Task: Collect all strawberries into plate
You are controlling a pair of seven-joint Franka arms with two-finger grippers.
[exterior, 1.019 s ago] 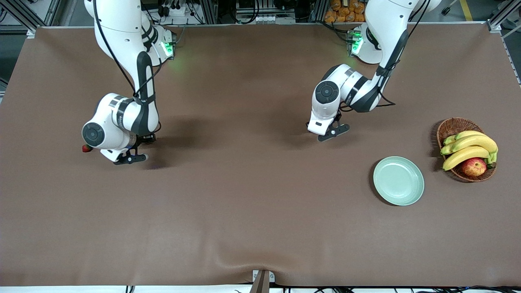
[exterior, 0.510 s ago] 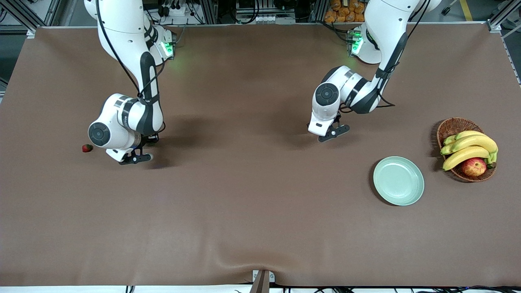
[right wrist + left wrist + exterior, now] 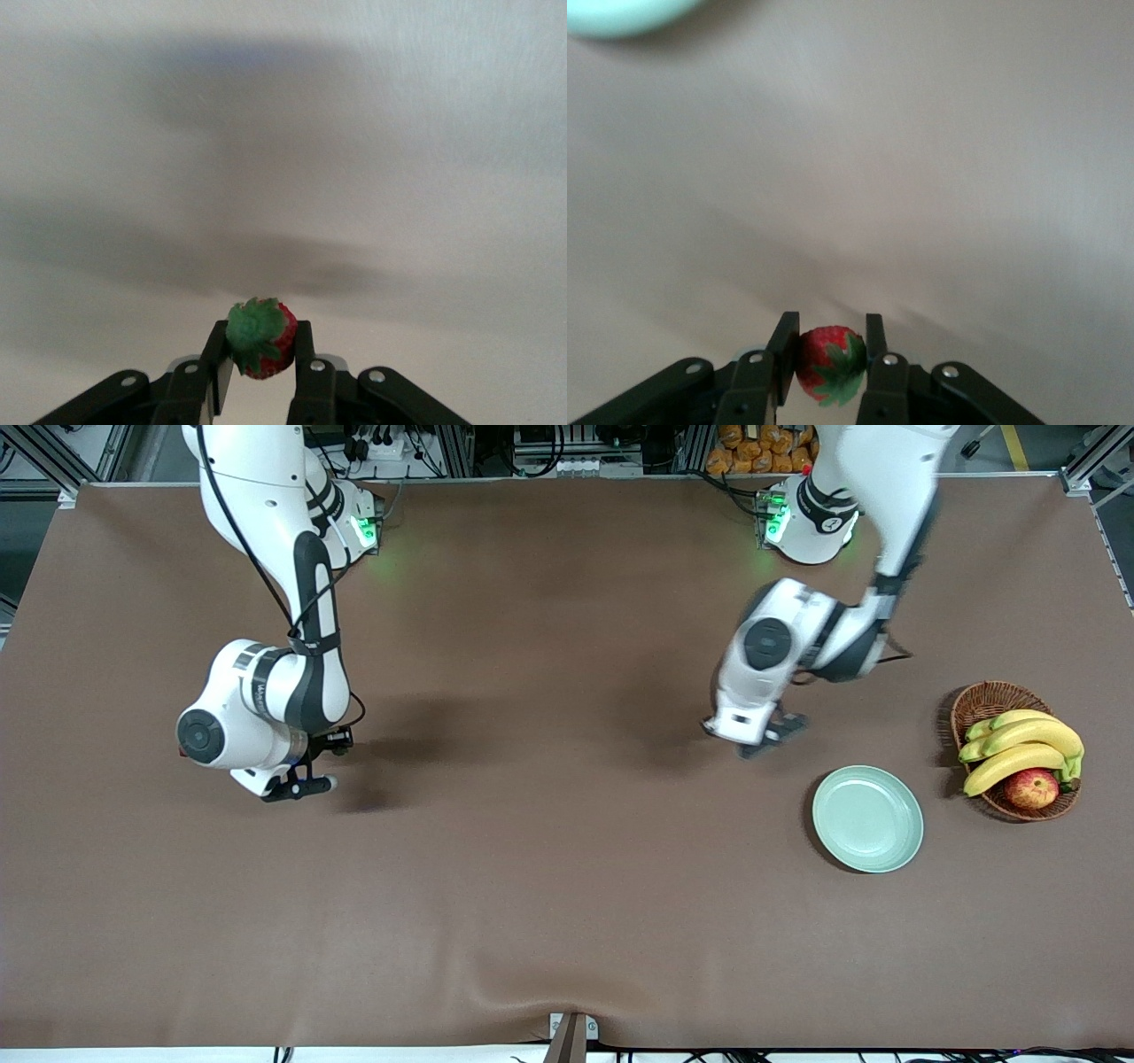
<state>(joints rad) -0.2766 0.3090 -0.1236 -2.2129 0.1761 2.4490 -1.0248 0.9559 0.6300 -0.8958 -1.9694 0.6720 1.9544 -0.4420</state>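
In the left wrist view a red strawberry [image 3: 828, 363] with a green cap is pinched between the black fingers of my left gripper [image 3: 828, 341]. That gripper [image 3: 769, 740] hangs over the bare table, close to the pale mint-green plate [image 3: 868, 818], whose rim [image 3: 620, 13] also shows in the left wrist view. My right gripper [image 3: 261, 350] is shut on a second strawberry [image 3: 263, 341], its cap facing the camera. This gripper [image 3: 297, 784] is low over the table at the right arm's end. Neither held berry shows in the front view.
A brown wicker basket [image 3: 983, 701] with bananas [image 3: 1023, 748] and a red-yellow apple [image 3: 1031, 787] stands beside the plate, toward the left arm's end. Brown cloth covers the table, with a ripple at its edge nearest the front camera [image 3: 567, 992].
Both grippers have shut on strawberries. The left arm has swung toward the plate with its berry. The right arm's wrist has shifted and now covers the loose strawberry that lay beside it.
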